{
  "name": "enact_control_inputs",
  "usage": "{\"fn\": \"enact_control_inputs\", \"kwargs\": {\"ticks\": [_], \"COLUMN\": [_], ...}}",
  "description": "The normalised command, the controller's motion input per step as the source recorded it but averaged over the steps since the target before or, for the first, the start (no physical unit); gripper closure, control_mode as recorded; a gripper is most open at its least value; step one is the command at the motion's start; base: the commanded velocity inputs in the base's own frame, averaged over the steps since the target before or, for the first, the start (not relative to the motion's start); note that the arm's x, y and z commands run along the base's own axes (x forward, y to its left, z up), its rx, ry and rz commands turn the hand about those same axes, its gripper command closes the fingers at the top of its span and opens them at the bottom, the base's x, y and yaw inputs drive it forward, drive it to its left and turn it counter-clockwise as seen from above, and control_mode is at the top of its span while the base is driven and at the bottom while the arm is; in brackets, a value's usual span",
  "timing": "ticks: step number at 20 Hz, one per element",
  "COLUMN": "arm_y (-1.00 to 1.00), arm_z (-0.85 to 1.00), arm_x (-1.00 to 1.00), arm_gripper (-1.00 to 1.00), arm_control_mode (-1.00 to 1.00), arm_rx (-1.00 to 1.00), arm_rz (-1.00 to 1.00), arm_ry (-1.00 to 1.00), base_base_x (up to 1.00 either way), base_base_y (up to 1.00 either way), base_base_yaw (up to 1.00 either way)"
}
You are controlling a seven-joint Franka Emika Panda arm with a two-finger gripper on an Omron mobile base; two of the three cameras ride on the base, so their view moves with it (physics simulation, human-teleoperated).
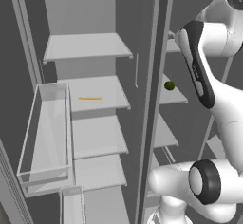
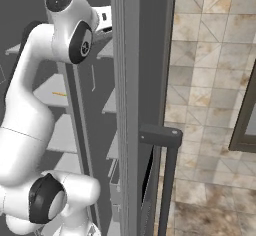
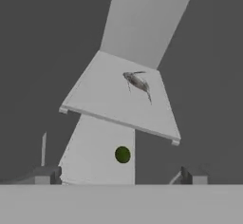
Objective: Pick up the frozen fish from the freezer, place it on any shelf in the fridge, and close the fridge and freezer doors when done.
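Ahead of the spread, empty jaws (image 3: 118,175) the frozen fish (image 3: 138,83) lies toward the far right corner of its freezer shelf (image 3: 95,97) — long axis slanting, tail nearer that shelf's right edge — well apart from the jaws.

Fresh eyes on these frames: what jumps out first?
The frozen fish lies on a pale freezer shelf, dead ahead in the hand view, with a small green ball on the shelf below. In the left base view, a thin orange sliver sits on a fridge shelf.
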Motion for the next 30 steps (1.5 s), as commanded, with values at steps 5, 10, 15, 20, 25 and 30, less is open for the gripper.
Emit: {"fn": "enact_control_inputs", "kwargs": {"ticks": [5,10,15,20,25,30], "arm_y": [0.00,-0.14,-0.39,-0.43,-0.13,0.00], "arm_z": [-0.53,-0.69,-0.16,0.00,0.01,0.00], "arm_x": [0.00,0.25,0.48,0.67,0.63,0.59], "arm_gripper": [-1.00,-1.00,-1.00,-1.00,-1.00,-1.00], "arm_control_mode": [-1.00,-1.00,-1.00,-1.00,-1.00,-1.00], "arm_rx": [-0.06,-0.08,0.00,0.03,0.03,0.03], "arm_rz": [0.00,0.02,0.04,0.02,0.00,0.00], "arm_ry": [0.02,0.00,0.00,0.07,0.14,0.10], "base_base_x": [0.00,0.00,0.00,0.00,0.00,0.00], "base_base_y": [0.00,0.00,0.00,0.00,0.00,0.00], "base_base_yaw": [0.00,0.00,0.00,0.00,0.00,0.00]}}
